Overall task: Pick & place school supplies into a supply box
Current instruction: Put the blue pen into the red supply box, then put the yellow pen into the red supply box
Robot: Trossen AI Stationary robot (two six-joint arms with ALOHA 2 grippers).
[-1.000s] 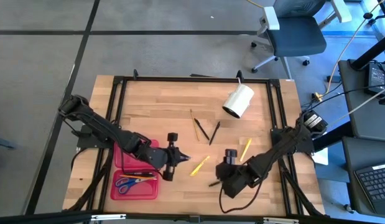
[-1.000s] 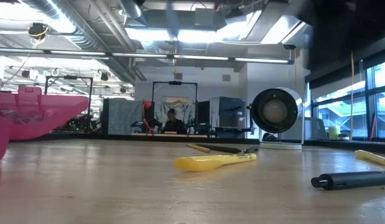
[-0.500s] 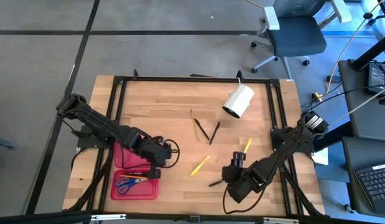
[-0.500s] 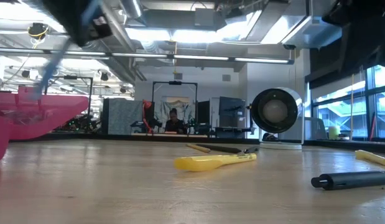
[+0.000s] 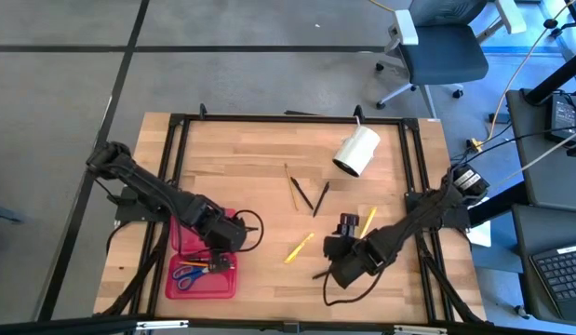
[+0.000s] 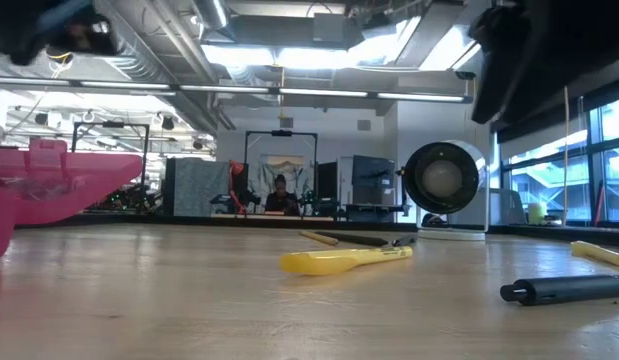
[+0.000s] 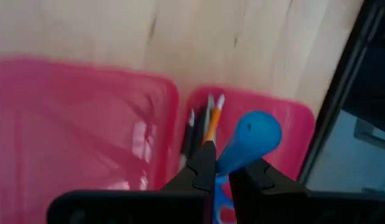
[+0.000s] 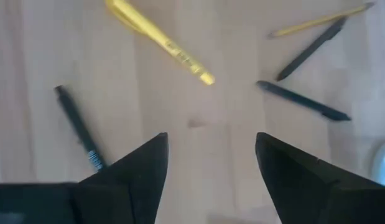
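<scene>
The blue pen (image 7: pixel 249 138) is pinched between the left tool's (image 7: pixel 228 176) fingers, hanging over the open red pencil case (image 5: pixel 202 261) at the table's (image 5: pixel 269 167) front left, above the half already holding pencils (image 7: pixel 203 127) and blue-handled scissors (image 5: pixel 187 275). It looks light, stiff and smooth, so a mid-barrel grip suits it and a loose hold would probably let it swivel. The same likely goes for the yellow pen (image 5: pixel 299 247), black pen (image 8: pixel 79 129) and yellow marker (image 5: pixel 367 222) lying apart on the wood: thin, slick and low, best taken across the middle. The right tool (image 8: pixel 211 152), fingers spread wide, hovers above them near the white cylinder (image 5: pixel 356 151) side.
</scene>
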